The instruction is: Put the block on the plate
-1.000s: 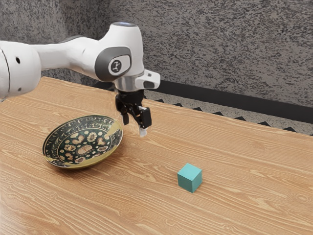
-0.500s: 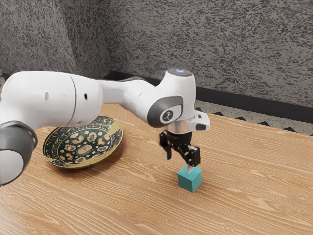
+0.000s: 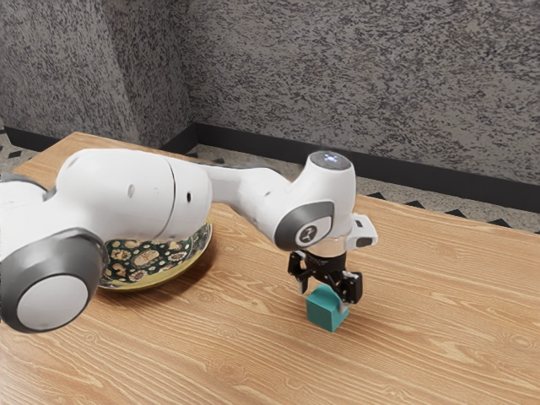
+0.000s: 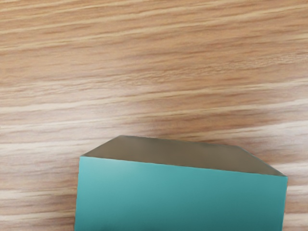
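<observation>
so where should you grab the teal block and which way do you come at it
I'd take the block by two opposite upright sides, coming straight down from above. It looks like a cube sitting flat on the table, so those sides should give both fingers flat, parallel faces to press, and my gripper is right at its top, pointing down.

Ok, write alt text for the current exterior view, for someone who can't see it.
A black gripper, jaws open, is down at a teal block on a wooden table. The white arm reaches in from the exterior view's left, partly hiding a patterned plate.
</observation>
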`<control>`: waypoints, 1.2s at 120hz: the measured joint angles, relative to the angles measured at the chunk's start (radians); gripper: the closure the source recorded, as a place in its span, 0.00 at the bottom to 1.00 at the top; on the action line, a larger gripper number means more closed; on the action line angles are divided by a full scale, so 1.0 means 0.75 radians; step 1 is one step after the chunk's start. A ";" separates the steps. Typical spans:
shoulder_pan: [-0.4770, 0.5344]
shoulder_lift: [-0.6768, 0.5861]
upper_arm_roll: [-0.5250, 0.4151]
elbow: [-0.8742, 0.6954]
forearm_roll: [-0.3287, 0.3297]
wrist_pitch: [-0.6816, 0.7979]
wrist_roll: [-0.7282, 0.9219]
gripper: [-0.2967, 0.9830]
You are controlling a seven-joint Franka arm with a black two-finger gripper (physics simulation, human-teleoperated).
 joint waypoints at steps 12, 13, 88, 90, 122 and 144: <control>0.003 0.013 0.000 -0.002 0.019 0.034 -0.035 0.24; 0.003 0.014 -0.001 -0.002 0.020 0.037 -0.038 0.24; 0.011 0.006 -0.015 -0.016 0.025 0.097 -0.182 0.46; 0.011 0.003 -0.014 -0.017 0.025 0.097 -0.185 0.46; 0.155 -0.247 -0.015 -0.184 0.029 0.092 -0.214 0.49; 0.424 -0.424 -0.030 -0.293 0.045 0.088 -0.226 0.48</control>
